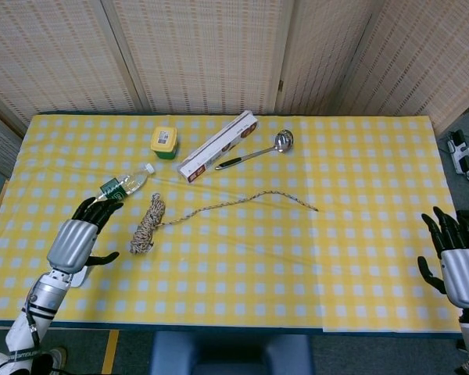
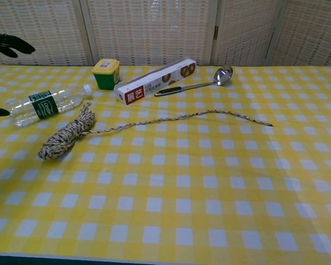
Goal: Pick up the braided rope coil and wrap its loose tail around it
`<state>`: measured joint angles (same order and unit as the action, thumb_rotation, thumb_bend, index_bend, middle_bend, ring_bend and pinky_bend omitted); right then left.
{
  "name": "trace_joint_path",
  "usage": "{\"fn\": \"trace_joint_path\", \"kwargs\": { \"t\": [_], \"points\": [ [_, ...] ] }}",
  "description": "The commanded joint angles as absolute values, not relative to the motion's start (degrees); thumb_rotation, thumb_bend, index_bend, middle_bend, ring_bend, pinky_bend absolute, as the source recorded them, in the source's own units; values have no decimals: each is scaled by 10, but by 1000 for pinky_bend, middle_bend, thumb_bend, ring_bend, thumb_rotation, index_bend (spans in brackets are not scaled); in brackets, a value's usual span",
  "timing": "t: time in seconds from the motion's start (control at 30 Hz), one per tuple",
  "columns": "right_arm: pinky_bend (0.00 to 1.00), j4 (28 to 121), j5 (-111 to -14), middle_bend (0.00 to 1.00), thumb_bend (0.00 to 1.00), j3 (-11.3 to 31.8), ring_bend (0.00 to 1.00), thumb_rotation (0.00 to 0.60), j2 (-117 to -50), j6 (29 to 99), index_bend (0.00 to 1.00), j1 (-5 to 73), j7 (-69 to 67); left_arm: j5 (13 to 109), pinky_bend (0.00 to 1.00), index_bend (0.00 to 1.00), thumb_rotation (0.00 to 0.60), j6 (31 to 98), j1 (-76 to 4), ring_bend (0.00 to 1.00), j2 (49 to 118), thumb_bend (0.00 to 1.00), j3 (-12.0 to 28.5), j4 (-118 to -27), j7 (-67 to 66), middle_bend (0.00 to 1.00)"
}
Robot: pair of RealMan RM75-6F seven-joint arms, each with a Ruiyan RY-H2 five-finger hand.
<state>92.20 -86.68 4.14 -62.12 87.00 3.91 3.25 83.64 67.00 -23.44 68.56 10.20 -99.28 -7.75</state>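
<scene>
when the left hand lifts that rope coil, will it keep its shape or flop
Likely floppy: the rope coil is a loose braided bundle, so it may sag where unsupported. Its loose tail lies in a wavy line across the cloth, so it will probably trail behind. It looks light for its size.
</scene>
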Motion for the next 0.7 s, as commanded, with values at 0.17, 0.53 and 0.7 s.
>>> {"fn": "trace_joint_path", "kwargs": {
  "t": [0.17,0.53,0.7],
  "points": [
    [0,923,-865,0,463,41,74,600,-620,870,0,37,31,773,152,192,600,589,-307,198,764,180,114,-981,-125,173],
    [0,923,-862,0,464,40,74,600,-617,868,0,35,26,651,162,210,600,579,-357,216,881,180,131,-921,-228,193],
    [0,919,-860,0,463,39,74,600,-618,866,0,34,22,594,164,214,600,577,-371,220,915,181,136,-892,-249,198]
  ]
}}
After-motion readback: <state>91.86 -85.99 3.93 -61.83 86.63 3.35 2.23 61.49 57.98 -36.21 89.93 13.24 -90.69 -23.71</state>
